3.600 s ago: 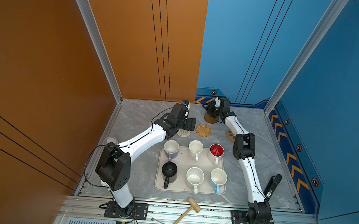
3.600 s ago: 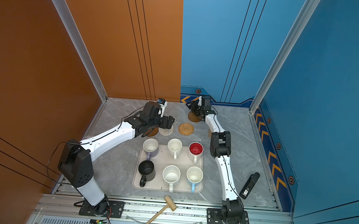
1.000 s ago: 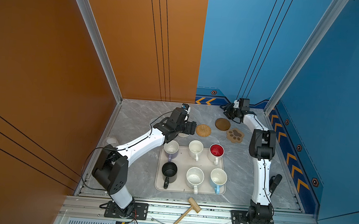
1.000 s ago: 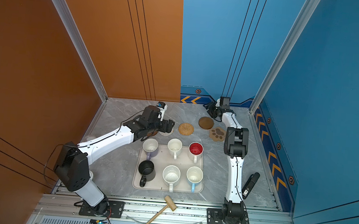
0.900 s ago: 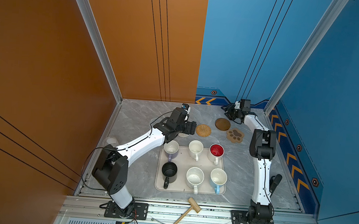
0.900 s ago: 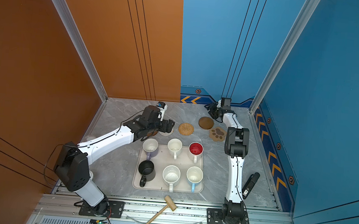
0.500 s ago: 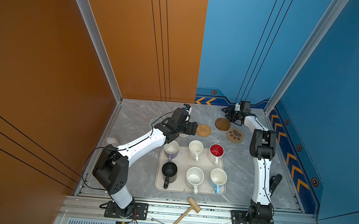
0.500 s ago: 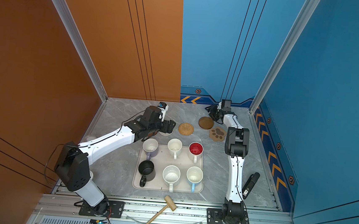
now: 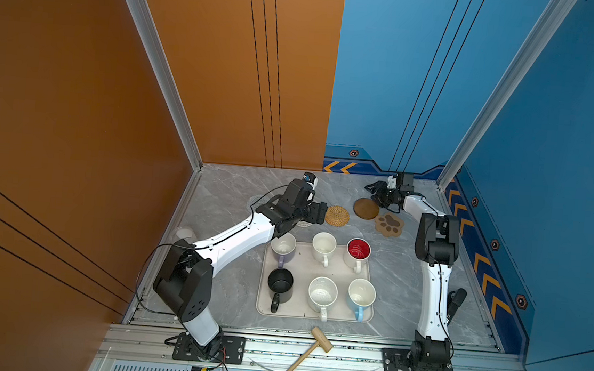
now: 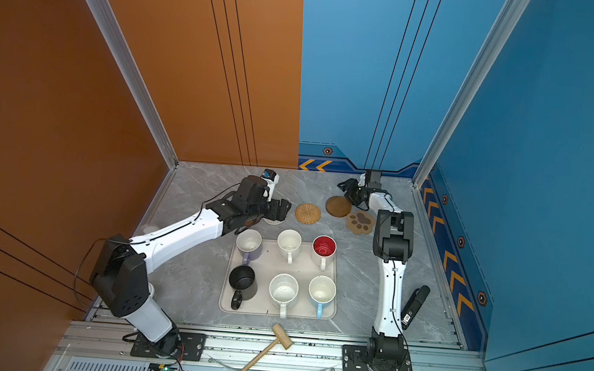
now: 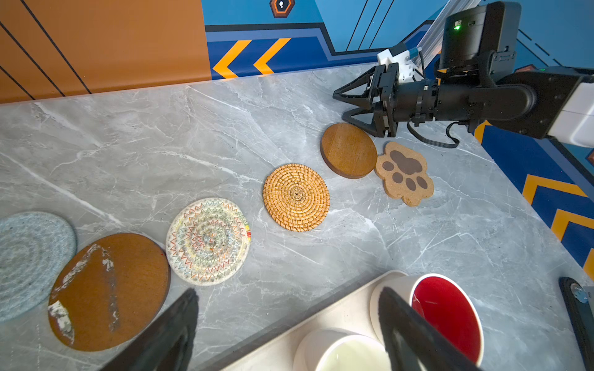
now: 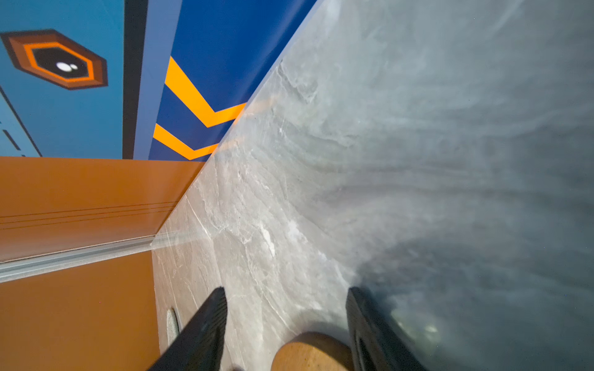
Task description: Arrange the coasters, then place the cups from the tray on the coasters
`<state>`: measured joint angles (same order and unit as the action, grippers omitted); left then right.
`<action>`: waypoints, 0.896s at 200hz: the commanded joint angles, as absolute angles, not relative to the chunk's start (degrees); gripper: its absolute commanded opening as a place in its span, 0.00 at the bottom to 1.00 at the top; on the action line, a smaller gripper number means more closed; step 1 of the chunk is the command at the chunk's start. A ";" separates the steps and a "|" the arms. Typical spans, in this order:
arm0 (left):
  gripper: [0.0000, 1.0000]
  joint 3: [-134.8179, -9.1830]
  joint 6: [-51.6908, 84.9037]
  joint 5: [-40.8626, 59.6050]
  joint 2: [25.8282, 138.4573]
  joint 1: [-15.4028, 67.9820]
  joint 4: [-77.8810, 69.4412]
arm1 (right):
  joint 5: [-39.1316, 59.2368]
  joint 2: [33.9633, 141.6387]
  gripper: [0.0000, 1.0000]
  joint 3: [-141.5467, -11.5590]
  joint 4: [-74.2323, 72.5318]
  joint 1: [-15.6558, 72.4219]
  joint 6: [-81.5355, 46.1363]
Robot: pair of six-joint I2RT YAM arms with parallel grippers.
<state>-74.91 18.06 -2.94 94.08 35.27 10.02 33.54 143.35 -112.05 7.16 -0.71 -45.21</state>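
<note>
- Six coasters: bluish woven round (image 11: 32, 263), whitish woven round (image 11: 208, 241), worn brown disc (image 11: 109, 290), smooth brown disc (image 11: 348, 150), rattan round (image 11: 296, 197), paw shape (image 11: 405, 173)
- Six mugs: lavender mug (image 9: 283, 248), cream-white mug (image 9: 324, 243), red-lined mug (image 9: 358, 251), black mug (image 9: 280, 283), speckled mug (image 9: 322, 293), light blue mug (image 9: 362, 294)
- One tray (image 9: 302, 264)
- One wooden mallet (image 9: 322, 340)
- One black handheld device (image 9: 455, 302)
- Two grippers, left gripper (image 11: 288, 292) and right gripper (image 12: 286, 290)

From my screen the table (image 11: 128, 144) reads as grey veined stone with a soft sheen. On it the rattan coaster (image 11: 296, 197) is coiled cane, rough and ribbed, the whitish round (image 11: 208, 241) is stitched rope cloth, and the paw coaster (image 11: 405, 173) looks like grainy matt cork. The grained brown disc (image 11: 348, 150) shows smooth satin wood, the patchy brown disc (image 11: 109, 290) carries whitish marks that may be glare or wear, and the red-lined mug (image 11: 446, 314) is glossy glazed ceramic on the matt cream tray (image 9: 301, 270).
</note>
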 commanded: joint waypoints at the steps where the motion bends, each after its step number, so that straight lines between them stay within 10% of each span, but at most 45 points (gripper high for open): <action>1: 0.89 -74.36 17.92 -3.95 92.46 35.77 10.02 | 33.94 141.62 0.59 -108.66 10.55 0.44 -43.27; 179: 0.89 -71.14 17.82 -4.39 89.04 35.82 9.06 | 29.72 131.10 0.59 -96.82 11.08 1.54 -39.31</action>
<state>-72.20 18.06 -2.98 90.74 35.27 9.82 33.15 133.69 -97.51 7.14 1.04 -41.19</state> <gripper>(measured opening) 0.890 0.587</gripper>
